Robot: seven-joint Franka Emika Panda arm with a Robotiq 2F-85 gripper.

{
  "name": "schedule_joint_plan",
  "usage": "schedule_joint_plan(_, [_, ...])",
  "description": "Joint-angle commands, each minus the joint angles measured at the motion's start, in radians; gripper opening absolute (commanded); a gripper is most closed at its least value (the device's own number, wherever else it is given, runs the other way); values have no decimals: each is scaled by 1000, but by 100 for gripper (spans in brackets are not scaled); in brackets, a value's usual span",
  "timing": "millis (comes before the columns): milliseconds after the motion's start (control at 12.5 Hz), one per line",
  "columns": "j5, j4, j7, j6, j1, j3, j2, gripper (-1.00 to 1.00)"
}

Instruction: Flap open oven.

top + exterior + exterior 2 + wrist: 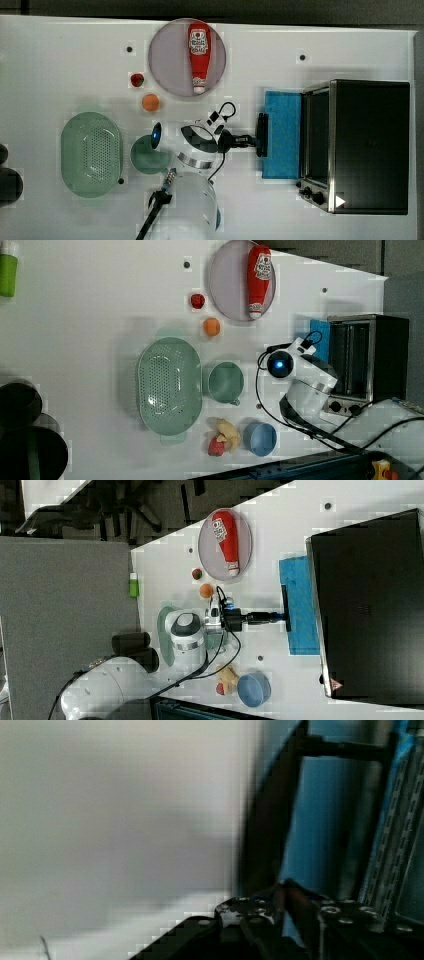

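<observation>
- The boxy black-topped silver toaster oven [370, 145] is sitting with its blue-tinted door [282, 135] lying flat.
- The hand [252, 140] is clamping the door's black bar handle [262, 134].

Mostly shiny plastic and brushed metal on a smooth white desk [60, 60]

The oven [370, 145], right in front of the pincer [254, 141], has a matt black top, a silver metal frame and a glossy blue-tinted door [281, 135] with a black bar handle [261, 135]. Behind the pincer, the green colander [91, 152] looks like matt perforated plastic; off to its side the ketchup bottle [199, 57] is glossy red plastic.
</observation>
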Motion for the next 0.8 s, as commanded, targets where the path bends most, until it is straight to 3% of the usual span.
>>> schedule_joint_plan(80, [-40, 43, 88, -1, 21, -23, 14, -65])
schedule_joint_plan(560, [-13, 81, 111, -16, 54, -19, -47, -65])
schedule_joint_plan(800, [141, 97, 127, -17, 46, -29, -210, -65])
